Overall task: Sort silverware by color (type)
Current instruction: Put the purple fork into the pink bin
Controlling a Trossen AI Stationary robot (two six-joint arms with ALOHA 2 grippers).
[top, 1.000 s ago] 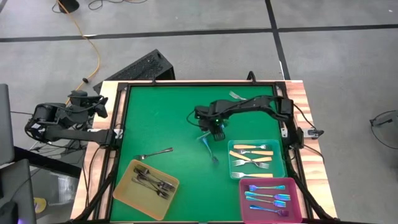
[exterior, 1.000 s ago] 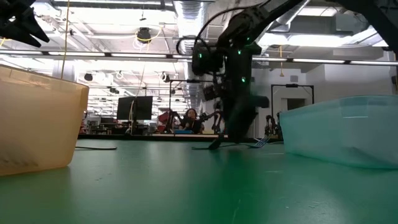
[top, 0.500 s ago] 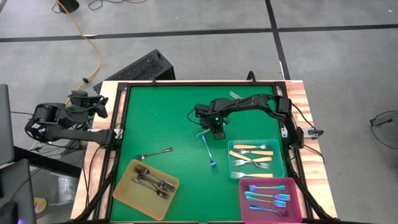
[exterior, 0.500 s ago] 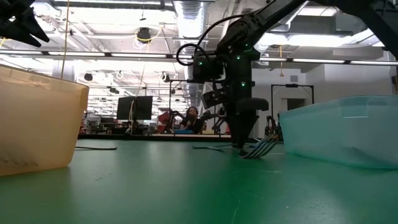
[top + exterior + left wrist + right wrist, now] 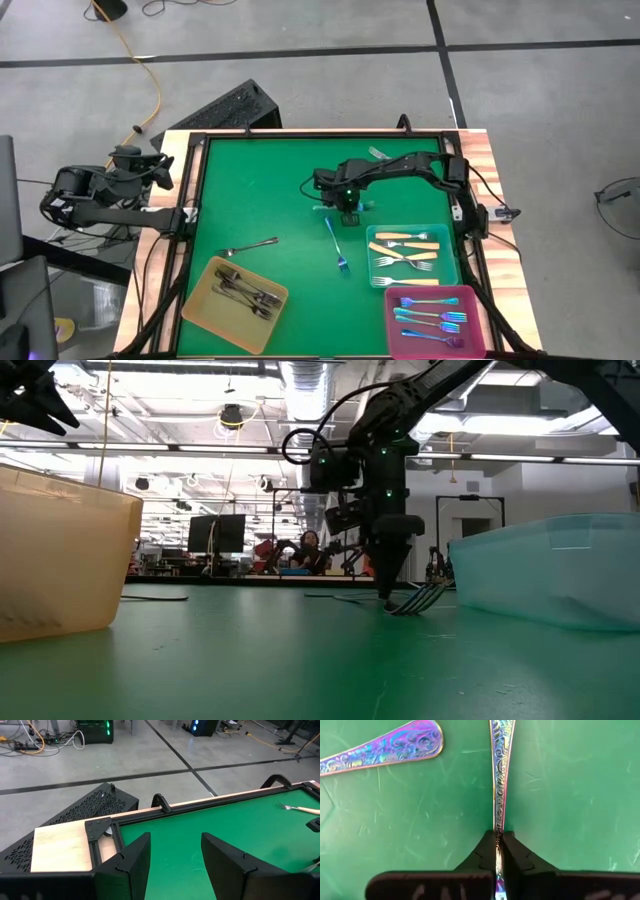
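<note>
At the bottom of the high view the sorted work shows: the yellow tray [image 5: 236,303] at lower left holds several dark-grey forks [image 5: 248,294], the pink tray [image 5: 437,318] at lower right holds iridescent forks [image 5: 432,314], and just above it the teal tray [image 5: 412,256] holds cream-handled forks [image 5: 404,250]. Most of the silverware looks sorted already.

Further up, in mid-frame, loose pieces remain on the green bench [image 5: 260,190]. One grey fork [image 5: 250,245] lies left of centre, near the yellow tray. An iridescent fork [image 5: 335,243] lies just left of the teal tray, its handle end beside the right gripper [image 5: 347,213]. In the right wrist view the jaws are pressed together on another iridescent handle, pinching it while it lies on the bench; the first fork's handle [image 5: 385,749] lies close by.

Near the top edge of the bench one cream-handled fork [image 5: 379,153] waits. The left gripper [image 5: 160,170] rests off the bench at the far left, jaws spread and empty.

So about four pieces look unsorted.
</note>
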